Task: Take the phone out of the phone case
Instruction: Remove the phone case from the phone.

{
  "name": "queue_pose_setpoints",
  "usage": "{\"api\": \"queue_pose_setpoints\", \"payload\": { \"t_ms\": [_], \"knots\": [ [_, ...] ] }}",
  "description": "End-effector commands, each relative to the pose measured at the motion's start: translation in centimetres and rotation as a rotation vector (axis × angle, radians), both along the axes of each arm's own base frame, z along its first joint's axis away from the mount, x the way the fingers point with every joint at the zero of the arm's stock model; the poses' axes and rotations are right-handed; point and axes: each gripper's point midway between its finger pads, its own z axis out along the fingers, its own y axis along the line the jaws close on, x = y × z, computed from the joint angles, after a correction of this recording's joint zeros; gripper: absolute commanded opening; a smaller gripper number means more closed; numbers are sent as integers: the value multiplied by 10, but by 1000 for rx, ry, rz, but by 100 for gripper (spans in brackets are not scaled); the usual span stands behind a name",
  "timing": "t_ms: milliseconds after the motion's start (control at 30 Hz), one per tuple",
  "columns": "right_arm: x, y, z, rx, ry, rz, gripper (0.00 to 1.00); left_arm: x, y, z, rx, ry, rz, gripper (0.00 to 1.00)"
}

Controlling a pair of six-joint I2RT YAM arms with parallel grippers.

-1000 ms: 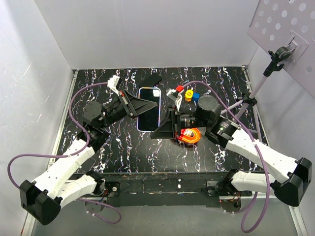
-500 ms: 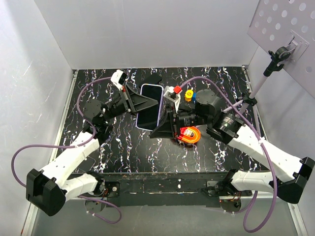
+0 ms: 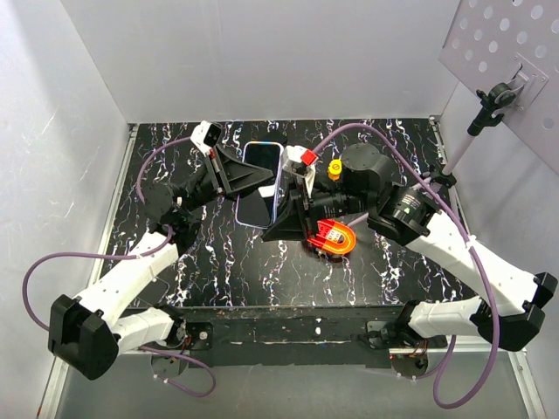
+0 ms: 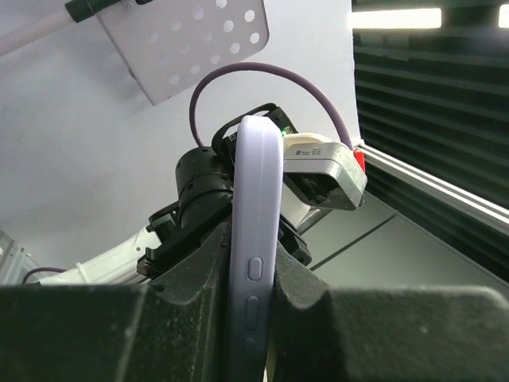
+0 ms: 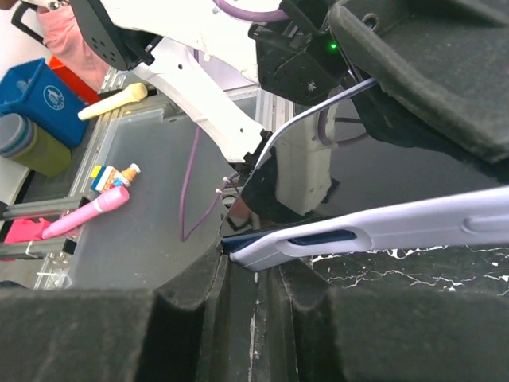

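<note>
A: Start at the left. What did the left claw point(image 3: 266, 181) have?

B: It was clamped on the phone case point(image 3: 277, 194) from the 9 o'clock side. From above, its black fingers point(image 3: 244, 175) covered the middle of the phone point(image 3: 261, 157), whose dark screen faced up.

A: And its own camera?

B: That gave what the overhead view could not. The lavender case stood edge-on and upright between the two pads point(image 4: 191, 278), with its side buttons toward the lens. The right arm's wrist point(image 4: 318, 163) was close behind it.

A: Where was it on the table point(image 3: 227, 262)?

B: Near the centre, a little toward 12. Its long axis ran roughly from 12 to 6, leaning slightly toward 1 and 7. Whether the near end touched the table, I couldn't tell.

A: Then the right claw point(image 3: 281, 208)?

B: It sat at the phone's 4 o'clock, closed on the case's right-hand edge. Its wrist view showed a rounded corner pinched in the narrow gap between its fingers point(image 5: 183, 318). From there the case ran off toward 3 o'clock, rising slightly, with dark blue showing in a slot in its side. From above, that corner was hidden.

A: Further right?

B: An orange rounded object point(image 3: 334, 237) lay near the right claw, and a small yellow piece point(image 3: 334, 168) sat at the phone's 2 o'clock.
</note>
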Motion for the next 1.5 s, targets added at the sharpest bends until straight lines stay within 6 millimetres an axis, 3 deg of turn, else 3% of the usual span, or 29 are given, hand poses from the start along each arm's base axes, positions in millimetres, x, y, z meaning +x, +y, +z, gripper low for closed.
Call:
{"api": "queue_pose_setpoints", "payload": {
  "t_ms": [0, 200, 367, 467, 633, 733, 867, 967, 1100, 1167, 1233, 1333, 1467],
  "knots": [
    [75, 21, 8, 23, -264, -254, 1, -35, -8, -4, 39, 59, -194, 0],
    [87, 26, 10, 14, -244, -342, 1, -33, -10, -7, 41, 69, -195, 0],
    [140, 2, 7, 18, -49, -779, 1, -34, -10, -3, 28, 51, -193, 0],
    [153, -4, -5, 31, 36, -888, 1, -36, -11, -1, 17, 42, -195, 0],
    [151, 14, -33, 43, 101, -758, 1, -49, -2, 23, -84, -20, -220, 0],
    [160, 13, -42, 63, 131, -727, 1, -62, 3, 38, -125, -65, -248, 0],
    [179, 13, -53, 34, 209, -726, 1, -73, 3, 42, -123, -89, -252, 0],
    [183, 17, -68, -86, 280, -740, 1, -78, 3, 45, -134, -91, -263, 0],
    [173, 20, -97, -139, 538, -685, 1, -82, 8, 52, -182, -119, -259, 0],
    [166, 21, -116, -144, 584, -664, 1, -82, 12, 58, -215, -137, -245, 0],
    [165, 17, -138, -166, 590, -688, 1, -83, 12, 64, -232, -154, -256, 0],
    [184, -3, -165, -317, 416, -819, 1, -83, 5, 63, -217, -124, -309, 0],
    [213, -36, -170, -496, 155, -1000, 1, -80, -2, 53, -179, -63, -319, 0]
  ]
}}
